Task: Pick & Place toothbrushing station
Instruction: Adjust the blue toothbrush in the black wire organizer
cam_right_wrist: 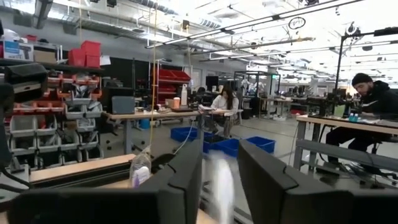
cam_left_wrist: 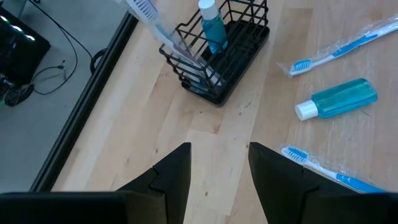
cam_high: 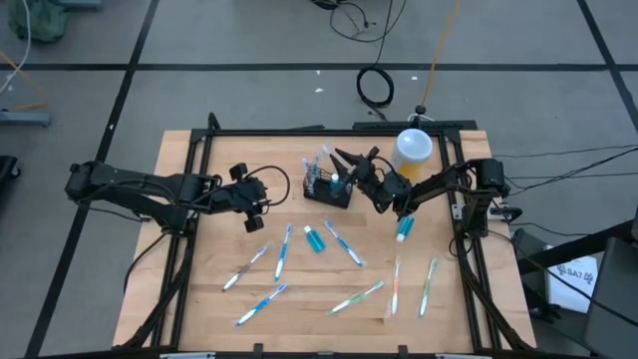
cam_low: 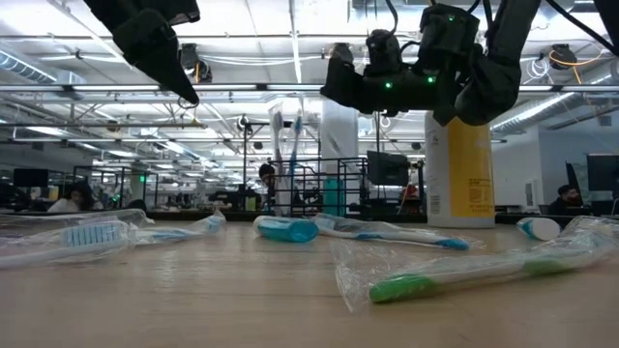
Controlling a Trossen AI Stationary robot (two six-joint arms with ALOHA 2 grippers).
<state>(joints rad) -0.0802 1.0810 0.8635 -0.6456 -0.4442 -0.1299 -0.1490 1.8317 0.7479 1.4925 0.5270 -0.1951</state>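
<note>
The toothbrushing station is a small black wire caddy (cam_high: 329,188) standing on its base on the wooden table at its middle far part. It holds upright toothbrushes and a small blue bottle, and it also shows in the left wrist view (cam_left_wrist: 219,57) and the low view (cam_low: 324,189). My left gripper (cam_high: 265,200) is open and empty, a little to the caddy's left and above the table; its fingers (cam_left_wrist: 176,178) point toward the caddy. My right gripper (cam_high: 355,158) is open, raised just above the caddy's far right side (cam_low: 350,89). A blurred white thing (cam_right_wrist: 221,186) shows between its fingers; I cannot tell whether they touch it.
A tall yellow bottle with a white lid (cam_high: 414,150) stands right of the caddy. Two blue mouthwash bottles and several wrapped toothbrushes (cam_high: 357,297) lie across the near half of the table. A black frame (cam_high: 189,150) borders the table.
</note>
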